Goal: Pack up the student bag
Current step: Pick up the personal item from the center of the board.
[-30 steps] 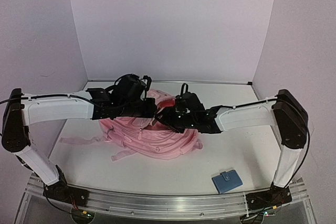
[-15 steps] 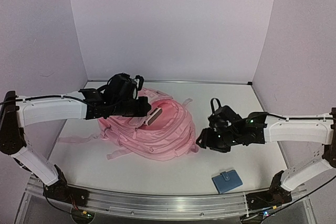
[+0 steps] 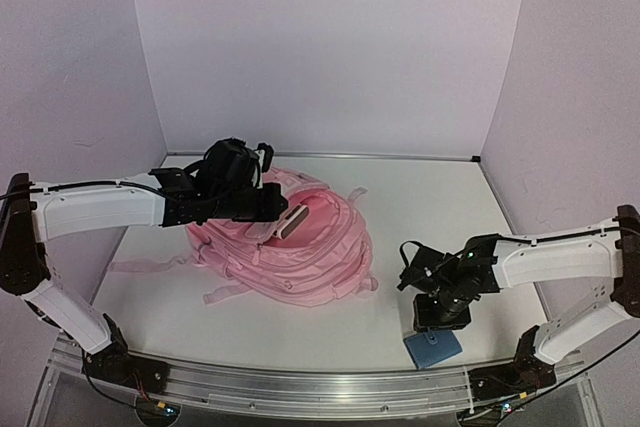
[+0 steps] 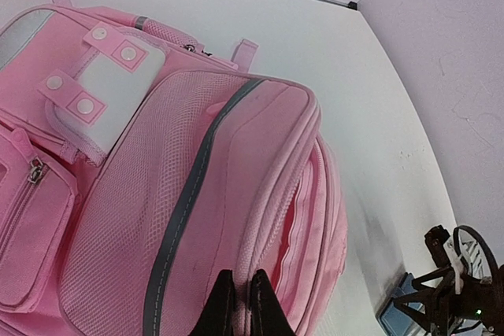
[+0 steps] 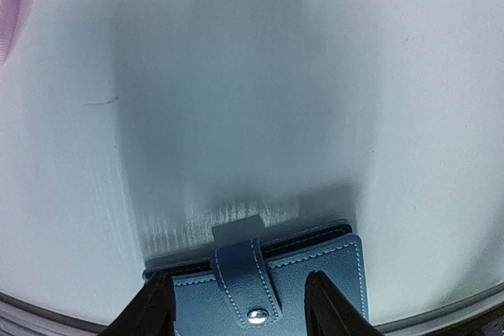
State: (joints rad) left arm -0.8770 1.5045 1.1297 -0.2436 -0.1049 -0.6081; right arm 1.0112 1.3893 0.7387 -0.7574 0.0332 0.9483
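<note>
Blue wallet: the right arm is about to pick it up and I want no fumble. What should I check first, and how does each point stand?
1. Right gripper open: ok.
2. Gripper centred over the blue wallet: ok.
3. Wallet fits the open gap: cannot tell; in the wrist view it looks wider than the gap.
4. Wallet snapped shut, flat on the table: ok.
5. Left gripper pinching the student bag: ok.
6. Bag mouth wide enough: cannot tell.

Student bag [image 4: 197,218]: pink cloth, part mesh. Wallet [image 5: 268,277]: blue stitched leather-look, metal snap [image 5: 253,316].
</note>
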